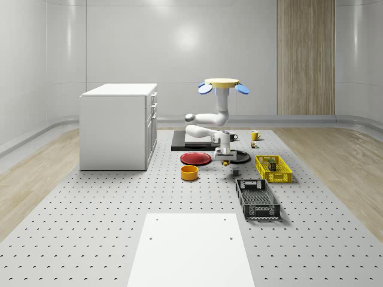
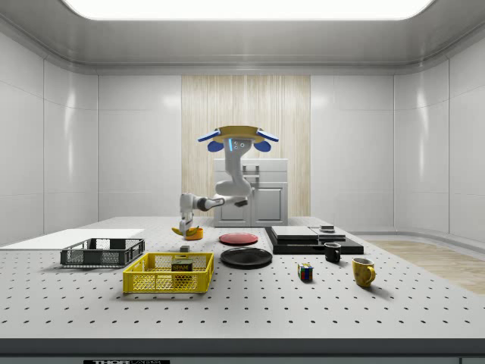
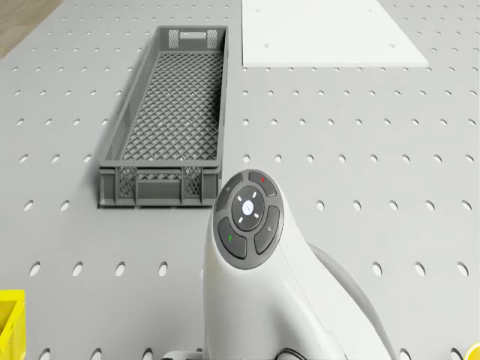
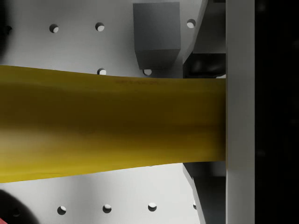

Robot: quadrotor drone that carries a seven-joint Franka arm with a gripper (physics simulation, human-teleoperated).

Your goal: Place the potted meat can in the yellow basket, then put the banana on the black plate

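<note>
I am hovering the drone (image 1: 222, 84) above the table's middle, near the round black plate (image 2: 246, 258). The two-finger gripper (image 1: 226, 159) is clamping the long yellow banana (image 4: 112, 123) just above the perforated tabletop (image 1: 90, 227), mid-frame. Judging by the end-heavy hold, it could swing or slip short of the plate.

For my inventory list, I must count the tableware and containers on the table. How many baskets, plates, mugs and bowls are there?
Baskets: 2 (yellow basket, dark grey basket)
Plates: 2 (red plate, black plate)
Mugs: 2 (yellow mug, black mug)
Bowls: 1 (orange bowl)
Total: 7
</note>
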